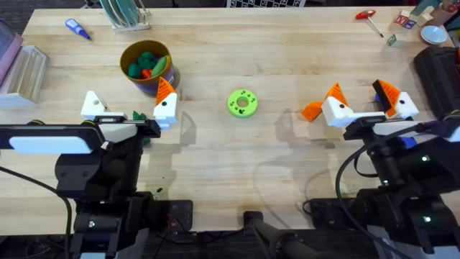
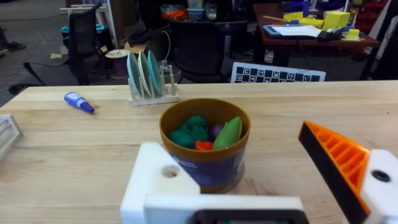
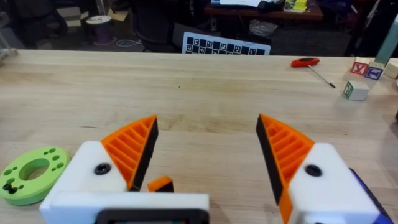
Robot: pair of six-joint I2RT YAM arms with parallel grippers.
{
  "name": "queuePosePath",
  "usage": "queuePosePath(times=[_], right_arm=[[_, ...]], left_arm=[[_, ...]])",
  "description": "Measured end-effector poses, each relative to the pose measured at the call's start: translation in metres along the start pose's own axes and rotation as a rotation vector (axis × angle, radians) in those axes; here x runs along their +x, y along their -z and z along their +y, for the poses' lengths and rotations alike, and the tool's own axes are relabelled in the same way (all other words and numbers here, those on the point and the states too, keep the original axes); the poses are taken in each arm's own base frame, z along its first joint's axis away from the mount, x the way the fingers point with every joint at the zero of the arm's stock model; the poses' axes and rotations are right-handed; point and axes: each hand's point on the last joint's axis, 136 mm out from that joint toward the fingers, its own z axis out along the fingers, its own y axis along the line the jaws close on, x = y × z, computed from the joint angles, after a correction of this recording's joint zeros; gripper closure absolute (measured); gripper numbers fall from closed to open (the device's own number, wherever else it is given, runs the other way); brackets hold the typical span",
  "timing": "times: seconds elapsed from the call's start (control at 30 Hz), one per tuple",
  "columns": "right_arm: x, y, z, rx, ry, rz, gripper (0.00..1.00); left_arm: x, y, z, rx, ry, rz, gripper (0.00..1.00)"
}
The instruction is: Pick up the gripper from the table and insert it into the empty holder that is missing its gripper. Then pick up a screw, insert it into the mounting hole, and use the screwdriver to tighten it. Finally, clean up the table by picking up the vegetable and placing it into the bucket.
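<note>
Orange wedge (image 1: 312, 111) on table just beside right gripper (image 1: 364, 102), fingers apart; left gripper (image 1: 128, 109) apart.

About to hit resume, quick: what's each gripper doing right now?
Left gripper: open, holding nothing; one finger lacks its orange pad.
Right gripper: open, holding nothing.

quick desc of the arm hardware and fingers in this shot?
Two black arms with black cables. Left gripper: white boxy finger mounts, one orange ribbed pad, the other mount bare with a screw hole. Right gripper: white mounts, both with orange ribbed pads, black screws.
</note>
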Motion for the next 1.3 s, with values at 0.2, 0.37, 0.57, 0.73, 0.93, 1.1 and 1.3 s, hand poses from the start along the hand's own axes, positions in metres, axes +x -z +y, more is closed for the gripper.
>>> queuePosePath(times=[0.2,0.37,0.57,0.73,0.93,1.1,1.3], right_arm=[[0.0,0.0,0.0,-0.002,0.0,0.001,0.033],[0.001,0.0,-0.002,0.011,-0.001,0.006,0.033],[0.002,0.014,-0.003,0.019,-0.009,0.143,0.033],[-0.033,0.032,-0.002,0.02,-0.011,0.256,0.033],[-0.068,0.035,-0.002,0.019,-0.011,0.43,0.033],[-0.076,0.021,-0.002,0.019,-0.011,0.508,0.034],[-0.069,0.019,-0.002,0.019,-0.011,0.545,0.033]], left_arm=[[0.0,0.0,0.0,0.0,0.0,0.0,0.014],[-0.001,0.0,0.004,-0.024,0.0,-0.001,0.014],[-0.014,0.011,0.012,-0.071,-0.002,0.093,0.014],[-0.057,0.025,0.027,-0.163,0.049,0.205,0.015],[-0.057,0.02,0.033,-0.224,0.091,0.475,0.015],[-0.034,0.002,0.035,-0.271,0.148,0.636,0.015],[-0.003,0.004,0.042,-0.344,0.159,0.773,0.015]])
